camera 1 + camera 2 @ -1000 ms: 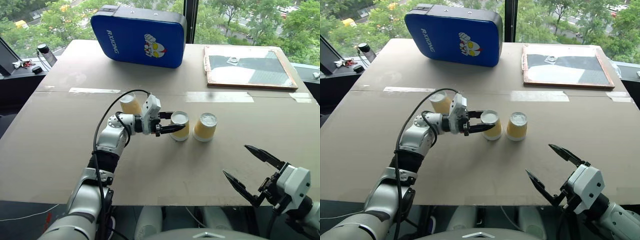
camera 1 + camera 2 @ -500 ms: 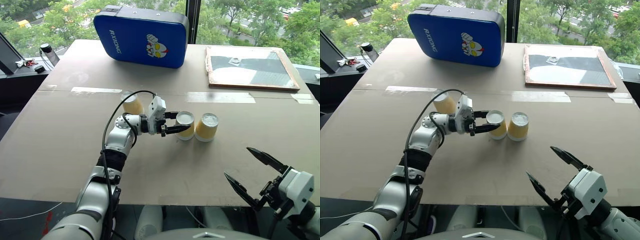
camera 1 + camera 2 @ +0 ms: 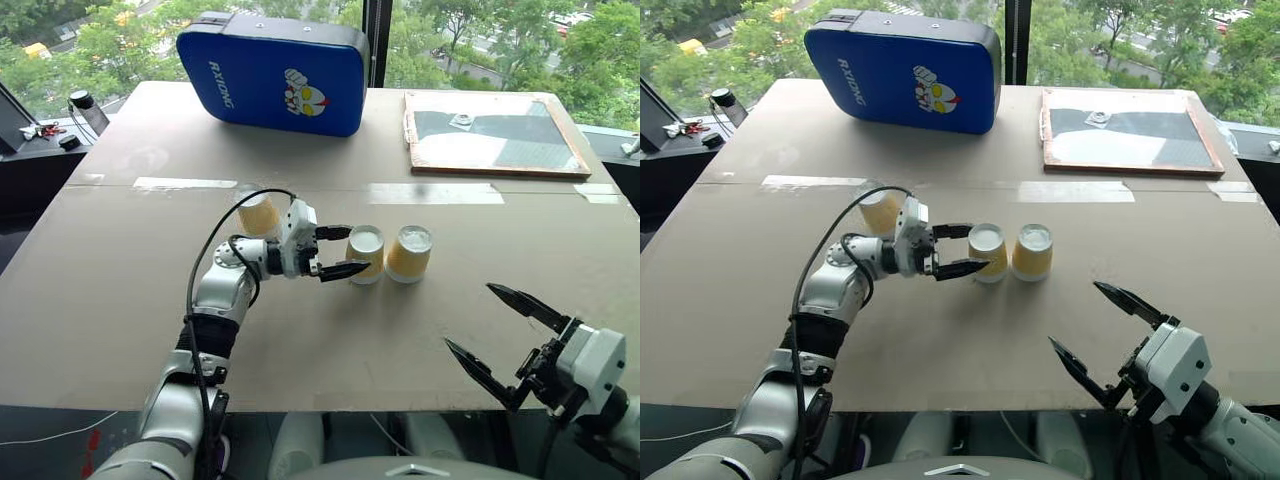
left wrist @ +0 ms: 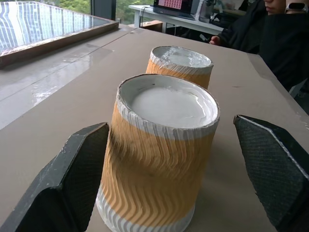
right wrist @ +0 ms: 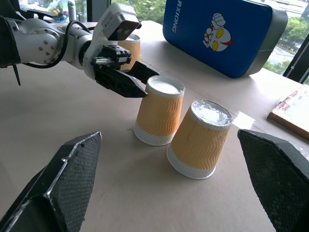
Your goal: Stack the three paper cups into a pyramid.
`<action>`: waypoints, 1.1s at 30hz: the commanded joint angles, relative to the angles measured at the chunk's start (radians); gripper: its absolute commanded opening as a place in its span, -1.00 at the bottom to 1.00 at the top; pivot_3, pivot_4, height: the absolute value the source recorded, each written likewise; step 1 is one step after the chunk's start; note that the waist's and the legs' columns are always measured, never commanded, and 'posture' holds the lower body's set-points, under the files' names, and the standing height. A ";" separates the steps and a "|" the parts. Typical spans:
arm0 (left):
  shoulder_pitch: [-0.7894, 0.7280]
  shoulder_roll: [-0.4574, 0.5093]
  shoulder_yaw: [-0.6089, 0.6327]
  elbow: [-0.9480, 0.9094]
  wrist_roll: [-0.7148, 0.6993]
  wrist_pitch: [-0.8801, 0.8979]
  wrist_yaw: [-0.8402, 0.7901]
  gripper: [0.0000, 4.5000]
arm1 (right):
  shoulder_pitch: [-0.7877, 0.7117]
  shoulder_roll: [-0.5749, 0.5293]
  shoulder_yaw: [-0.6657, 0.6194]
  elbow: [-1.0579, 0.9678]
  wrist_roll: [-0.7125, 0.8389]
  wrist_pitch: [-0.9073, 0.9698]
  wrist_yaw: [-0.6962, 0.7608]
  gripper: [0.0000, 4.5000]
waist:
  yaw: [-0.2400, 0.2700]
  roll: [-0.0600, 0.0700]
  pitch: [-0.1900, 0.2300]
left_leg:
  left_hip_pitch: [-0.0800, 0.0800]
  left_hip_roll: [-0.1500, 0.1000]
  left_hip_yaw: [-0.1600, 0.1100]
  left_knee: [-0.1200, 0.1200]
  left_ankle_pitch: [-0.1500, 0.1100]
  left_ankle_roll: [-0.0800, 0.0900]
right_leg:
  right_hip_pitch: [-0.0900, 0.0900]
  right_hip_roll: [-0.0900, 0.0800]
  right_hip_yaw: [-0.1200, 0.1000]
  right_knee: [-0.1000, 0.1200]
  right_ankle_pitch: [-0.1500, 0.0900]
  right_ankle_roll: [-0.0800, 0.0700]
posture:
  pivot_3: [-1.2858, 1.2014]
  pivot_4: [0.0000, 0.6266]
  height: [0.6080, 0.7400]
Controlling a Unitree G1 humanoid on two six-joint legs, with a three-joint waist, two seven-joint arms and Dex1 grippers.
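Windowed room with trees outside; brown cardboard-topped desk (image 3: 120, 290).

Head views:
- Left end effector (image 3: 334, 252): pointing level across the desk, fingers spread, nothing held.
- Middle yellow-orange ribbed paper cup, upside down, white base up (image 3: 365, 254): between the left end effector's open fingertips, the near one overlapping its front.
- Second matching upside-down cup (image 3: 408, 253): touching or nearly touching the middle cup, on the side away from the left end effector.
- Third matching cup (image 3: 258, 213): behind the left end effector's wrist, partly hidden.
- Right end effector (image 3: 500, 335): at the near desk edge, fingers wide apart, empty, well apart from the cups.
- Blue padded case with cartoon print (image 3: 272, 70) and wood-framed board (image 3: 490, 133): far end of the desk.

Left wrist view:
- Middle cup between the two fingers (image 4: 65, 186), gaps on both sides; second cup (image 4: 178, 65) beyond it.

Right wrist view:
- Both cups standing ahead of the spread fingers (image 5: 60, 186), the left end effector open beside the middle cup (image 5: 158, 117).
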 commanded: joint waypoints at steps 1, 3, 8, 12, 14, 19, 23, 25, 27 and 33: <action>0.068 0.052 0.074 -0.176 -0.090 0.100 0.038 0.89 | -0.087 -0.036 -0.043 0.041 0.083 0.034 0.019 1.00 | -0.005 0.001 0.000 | 0.000 0.000 -0.002 0.000 0.000 0.000 | 0.000 -0.001 0.001 0.000 0.000 0.000 | 0.03 -0.52 1.00; 0.120 0.077 0.115 -0.235 -0.116 0.120 0.060 0.89 | -0.143 -0.063 -0.054 0.072 0.119 0.053 0.039 1.00 | 0.004 0.001 0.000 | 0.000 -0.001 -0.004 0.000 0.000 0.000 | 0.001 -0.001 0.000 0.000 0.000 0.000 | 0.03 -0.52 1.00; 0.327 0.158 0.327 -0.302 -0.168 0.147 0.163 0.89 | -0.382 -0.167 -0.077 0.161 0.328 0.176 0.094 1.00 | -0.016 0.001 0.000 | 0.002 0.000 -0.004 0.000 0.000 0.000 | 0.001 -0.001 0.002 0.000 0.000 0.000 | 0.03 -0.52 1.00; 0.317 0.157 0.378 -0.245 -0.129 0.128 0.295 0.89 | -0.487 -0.202 -0.078 0.188 0.448 0.254 0.104 1.00 | 0.010 0.000 0.000 | 0.002 0.000 -0.008 -0.001 0.000 0.000 | 0.001 0.000 -0.002 0.001 0.000 0.000 | 0.03 -0.52 1.00; 0.294 0.159 0.389 -0.213 -0.107 0.118 0.346 0.89 | -0.521 -0.218 -0.076 0.192 0.496 0.287 0.118 1.00 | 0.025 0.000 0.000 | 0.000 -0.001 -0.010 -0.001 0.000 0.000 | 0.001 -0.001 -0.004 0.001 0.000 0.000 | 0.03 -0.52 1.00; 0.207 0.185 0.393 -0.121 -0.099 0.112 0.372 0.89 | -0.550 -0.238 -0.097 0.196 0.553 0.325 0.147 1.00 | 0.022 -0.001 0.000 | -0.002 -0.003 -0.012 0.001 0.000 0.000 | 0.002 -0.003 -0.006 0.000 0.000 0.000 | 0.03 -0.52 1.00; 0.112 0.201 0.351 -0.043 -0.054 0.100 0.389 0.89 | -0.535 -0.233 -0.117 0.184 0.538 0.315 0.157 1.00 | 0.019 0.000 0.000 | -0.002 -0.003 -0.014 0.001 0.000 0.000 | 0.002 -0.002 -0.007 0.000 0.000 0.000 | 0.03 -0.52 1.00; 0.078 0.198 0.335 -0.019 -0.040 0.098 0.396 0.89 | -0.524 -0.229 -0.123 0.178 0.526 0.310 0.157 1.00 | 0.019 0.000 0.000 | -0.002 -0.003 -0.014 0.001 0.000 0.000 | 0.002 -0.002 -0.007 0.001 0.000 0.000 | 0.03 -0.52 1.00; 0.044 0.192 0.315 0.005 -0.022 0.091 0.403 0.89 | -0.508 -0.225 -0.127 0.171 0.516 0.304 0.156 1.00 | 0.018 0.000 0.000 | -0.002 -0.003 -0.013 0.001 0.000 0.000 | 0.002 -0.002 -0.007 0.000 0.000 0.000 | 0.03 -0.52 1.00; -0.043 0.162 0.244 0.086 0.024 0.075 0.398 0.89 | -0.471 -0.209 -0.136 0.147 0.492 0.294 0.137 1.00 | 0.019 0.000 0.000 | -0.002 -0.003 -0.013 0.001 0.000 0.000 | 0.002 -0.002 -0.007 0.000 0.000 0.000 | 0.03 -0.52 1.00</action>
